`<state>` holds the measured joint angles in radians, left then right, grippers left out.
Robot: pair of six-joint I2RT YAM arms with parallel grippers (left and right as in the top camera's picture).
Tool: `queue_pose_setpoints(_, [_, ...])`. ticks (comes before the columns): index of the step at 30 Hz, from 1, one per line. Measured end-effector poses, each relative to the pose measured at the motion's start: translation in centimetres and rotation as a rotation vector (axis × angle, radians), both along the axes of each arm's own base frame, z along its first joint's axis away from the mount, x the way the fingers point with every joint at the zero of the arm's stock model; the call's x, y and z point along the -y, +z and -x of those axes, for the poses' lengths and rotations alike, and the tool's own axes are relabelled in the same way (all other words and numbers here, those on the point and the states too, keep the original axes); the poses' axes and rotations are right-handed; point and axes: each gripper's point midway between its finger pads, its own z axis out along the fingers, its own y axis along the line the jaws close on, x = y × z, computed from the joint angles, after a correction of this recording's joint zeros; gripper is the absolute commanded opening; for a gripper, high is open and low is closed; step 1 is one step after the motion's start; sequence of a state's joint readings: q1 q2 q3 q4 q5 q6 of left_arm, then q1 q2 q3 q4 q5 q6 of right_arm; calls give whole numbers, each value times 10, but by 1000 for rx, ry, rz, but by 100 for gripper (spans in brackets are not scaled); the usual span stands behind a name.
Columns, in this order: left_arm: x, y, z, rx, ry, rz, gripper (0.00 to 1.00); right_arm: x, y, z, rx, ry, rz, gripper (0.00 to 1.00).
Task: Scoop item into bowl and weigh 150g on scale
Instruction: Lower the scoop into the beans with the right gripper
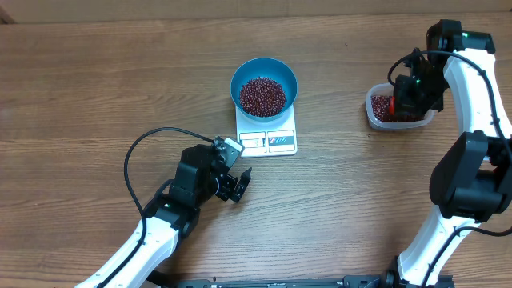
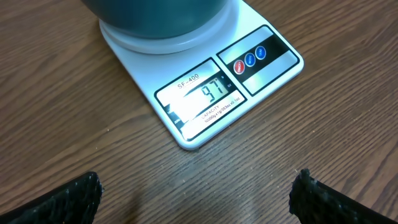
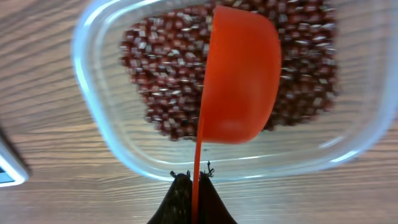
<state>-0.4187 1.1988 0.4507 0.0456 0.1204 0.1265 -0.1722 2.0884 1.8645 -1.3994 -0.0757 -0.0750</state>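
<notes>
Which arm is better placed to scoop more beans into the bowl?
Right: the right hand is shut on the orange scoop over the clear tub of beans. The left hand is open and empty, beside the scale.

Light falls bright and even from overhead, with soft shadows on the table (image 1: 96, 80). Glare whitens part of the display on the scale (image 2: 186, 109). In the right wrist view, beans (image 3: 161, 81) and tub (image 3: 106, 134) smear with blur around the scoop (image 3: 239, 81).

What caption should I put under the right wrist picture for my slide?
The right fingers, shut, hold an orange scoop at the clear tub of red beans.
</notes>
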Motion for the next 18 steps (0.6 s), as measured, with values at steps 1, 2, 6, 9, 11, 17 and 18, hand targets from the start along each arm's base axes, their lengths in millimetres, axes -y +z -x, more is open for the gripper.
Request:
queue_pose_setpoints(1, [0, 0, 0, 0, 0, 0, 100, 2, 0, 0, -2, 0, 14, 4])
queue_pose_setpoints(2, [0, 0, 0, 0, 0, 0, 99, 6, 0, 1, -5, 0, 32, 4])
queue_pose_setpoints(6, [0, 0, 0, 0, 0, 0, 100, 18, -1, 0, -4, -1, 102, 4])
queue_pose_setpoints(9, [0, 0, 0, 0, 0, 0, 100, 24, -1, -3, 4, 2, 140, 4])
queue_pose_setpoints(11, [0, 0, 0, 0, 0, 0, 99, 28, 0, -4, 8, 2, 159, 4])
queue_pose_setpoints(17, [0, 0, 0, 0, 0, 0, 100, 33, 0, -4, 6, 19, 189, 4])
queue_pose_setpoints(18, [0, 0, 0, 0, 0, 0, 99, 33, 0, -4, 5, 22, 192, 4])
